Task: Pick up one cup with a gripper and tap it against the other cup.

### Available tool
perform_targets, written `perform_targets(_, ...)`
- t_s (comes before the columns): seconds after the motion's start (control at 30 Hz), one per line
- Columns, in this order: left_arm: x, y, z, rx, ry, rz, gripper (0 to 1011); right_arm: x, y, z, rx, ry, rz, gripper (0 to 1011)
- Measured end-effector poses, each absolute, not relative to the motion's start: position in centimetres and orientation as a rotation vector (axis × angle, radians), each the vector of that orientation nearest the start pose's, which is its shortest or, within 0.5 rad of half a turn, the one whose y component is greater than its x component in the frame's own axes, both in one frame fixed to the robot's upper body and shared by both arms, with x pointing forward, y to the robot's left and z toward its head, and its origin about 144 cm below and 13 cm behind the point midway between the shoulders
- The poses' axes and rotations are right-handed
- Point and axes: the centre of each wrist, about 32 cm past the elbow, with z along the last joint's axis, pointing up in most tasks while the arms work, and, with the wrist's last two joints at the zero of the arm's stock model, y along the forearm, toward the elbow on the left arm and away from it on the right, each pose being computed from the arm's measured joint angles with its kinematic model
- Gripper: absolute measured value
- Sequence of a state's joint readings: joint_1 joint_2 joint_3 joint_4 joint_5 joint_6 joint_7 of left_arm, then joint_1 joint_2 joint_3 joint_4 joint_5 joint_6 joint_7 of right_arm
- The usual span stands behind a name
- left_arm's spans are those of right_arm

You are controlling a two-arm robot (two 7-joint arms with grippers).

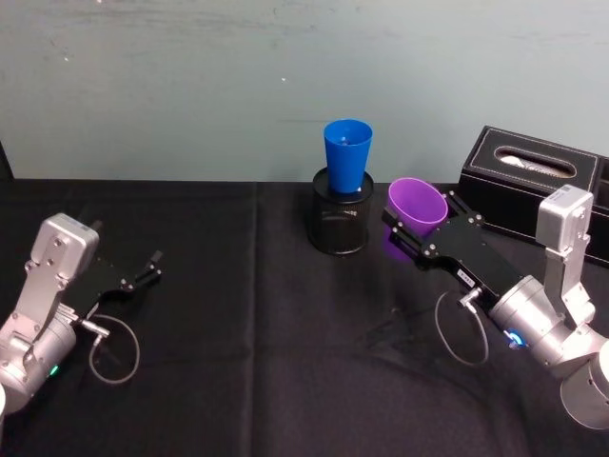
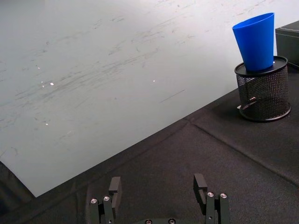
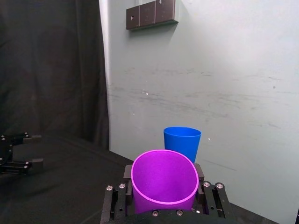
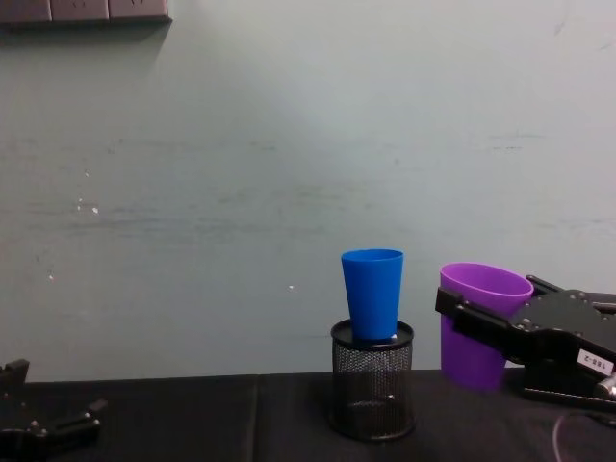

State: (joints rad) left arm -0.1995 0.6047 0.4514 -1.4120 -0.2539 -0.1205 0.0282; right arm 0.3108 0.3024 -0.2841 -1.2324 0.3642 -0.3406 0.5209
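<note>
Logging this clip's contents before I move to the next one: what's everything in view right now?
purple cup: one, purple, held in the right claw, just right of the blue cup, apart from it
blue cup: one, bright blue, upright atop the mesh holder
mesh holder: one, black, table centre, near the wall
tissue box: one, black, far right of the table
tablecloth: one, black, covering the table
wall box: one, dark grey, high on the wall
right claw: one, black, shut on the purple cup
left claw: one, black, open, idle at the table's left
</note>
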Motion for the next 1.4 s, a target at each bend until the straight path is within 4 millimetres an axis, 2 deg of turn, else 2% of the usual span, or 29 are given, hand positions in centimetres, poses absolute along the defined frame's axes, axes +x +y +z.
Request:
perform_targets(0.83,48.9,31.0,114.0,0.304,-0.285,1.248,1011,53.7,-26.5,114.2,0.119,-0.186,-0.874,734)
perform_targets(1.4,48.9,31.0,114.0,0.304,-0.285,1.248,1011,54.0,-26.9,112.9,0.086,-0.152,-0.788,734)
